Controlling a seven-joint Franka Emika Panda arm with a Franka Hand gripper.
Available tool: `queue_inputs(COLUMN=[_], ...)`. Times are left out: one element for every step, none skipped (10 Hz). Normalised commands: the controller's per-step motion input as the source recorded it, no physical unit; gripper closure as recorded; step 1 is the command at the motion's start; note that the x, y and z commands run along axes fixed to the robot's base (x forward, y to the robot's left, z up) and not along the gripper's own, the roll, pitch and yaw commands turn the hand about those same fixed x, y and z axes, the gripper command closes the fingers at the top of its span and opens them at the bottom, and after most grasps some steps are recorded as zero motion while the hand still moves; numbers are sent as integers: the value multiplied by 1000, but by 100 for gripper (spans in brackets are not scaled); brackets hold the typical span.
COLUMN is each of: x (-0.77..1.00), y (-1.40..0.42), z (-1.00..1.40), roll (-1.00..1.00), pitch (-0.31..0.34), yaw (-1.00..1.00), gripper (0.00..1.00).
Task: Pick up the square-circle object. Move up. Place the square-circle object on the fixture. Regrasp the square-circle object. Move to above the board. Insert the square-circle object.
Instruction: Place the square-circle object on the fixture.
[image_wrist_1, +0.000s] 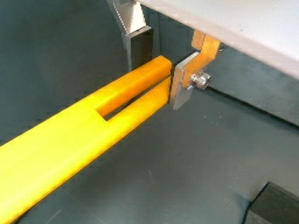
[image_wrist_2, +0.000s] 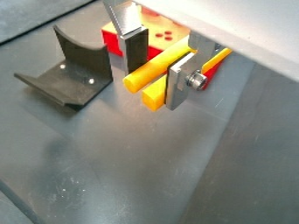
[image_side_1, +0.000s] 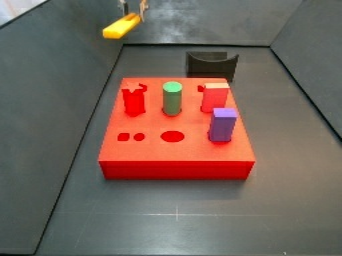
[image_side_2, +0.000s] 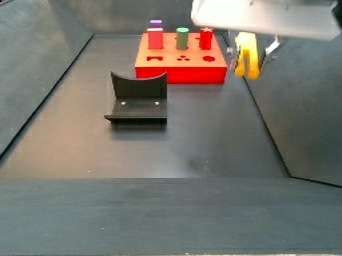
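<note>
Gripper (image_wrist_2: 156, 77) clamped on the square-circle object (image_wrist_1: 93, 118), held in air, well clear of floor. Obj long axis roughly horizontal, sticking out sideways from the fingers (image_wrist_1: 184, 80), slot visible betw prongs. Fixture (image_side_2: 136, 97) sits on floor below and off to the side; board (image_side_1: 177, 143) beyond it. Obj: smooth yellow-orange plastic. Fixture: matte black, curved recess.

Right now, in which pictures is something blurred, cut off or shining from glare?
In a wrist view the square-circle object is cut off by the frame's left edge, soft near the lens, clamped in the end effector. In a side view the end effector is cropped. In a side view the floor shows pale glare.
</note>
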Motion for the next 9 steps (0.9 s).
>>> queue_inputs(x=[-26, -21, -13, -8, -3, 1000, 1000, 1000, 1000], y=[1, -2, -1, 3, 5, -322, -321, -289, -254], z=[755, 678, 520, 396, 265, 172, 138, 124, 106], roll=[147, 149, 127, 104, 85, -350, -344, -307, -251], pitch=[95, 98, 99, 99, 97, -113, -93, -53, 1], yaw=[32, 36, 34, 29, 25, 911, 842, 616, 353], gripper=[100, 100, 100, 100, 100, 100, 100, 100, 100])
